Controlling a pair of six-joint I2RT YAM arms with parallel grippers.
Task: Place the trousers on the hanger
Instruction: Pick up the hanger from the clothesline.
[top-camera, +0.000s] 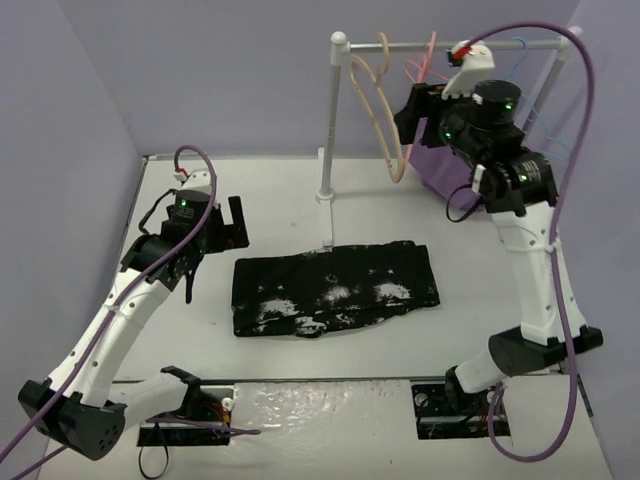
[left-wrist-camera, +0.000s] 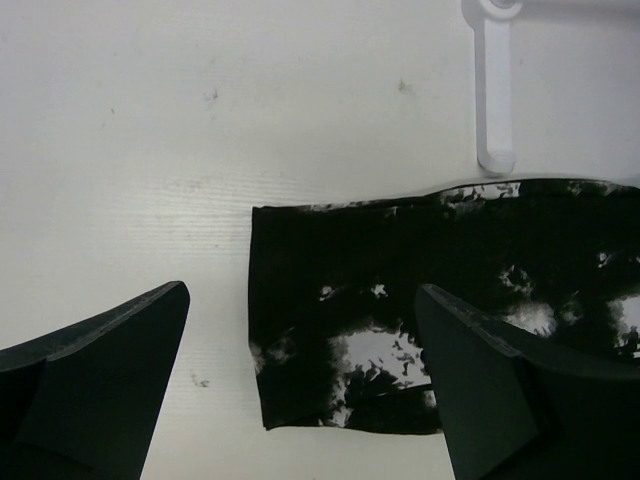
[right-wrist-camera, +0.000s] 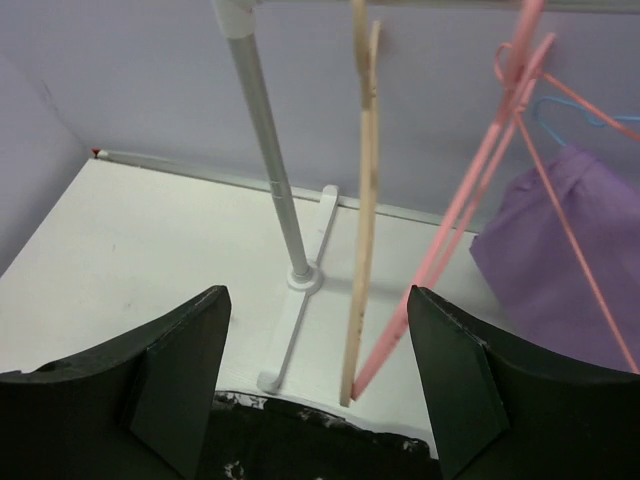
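Trousers (top-camera: 335, 290) flat (hanger (right-wrist-camera: 362, 230) on rail (top-camera: 540, 44))

Right gripper (right-wrist-camera: 316, 330) jaws apart, empty; beige hanger (right-wrist-camera: 362, 200) hangs edge-on between fingers (right-wrist-camera: 170, 390), pink hanger (right-wrist-camera: 470, 200) just right, trousers (right-wrist-camera: 320, 445) edge below.

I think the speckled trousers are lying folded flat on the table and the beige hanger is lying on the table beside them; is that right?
Not quite: the beige hanger hangs from the rail, not on the table, as the top external view shows. The trousers do lie folded flat on the table.
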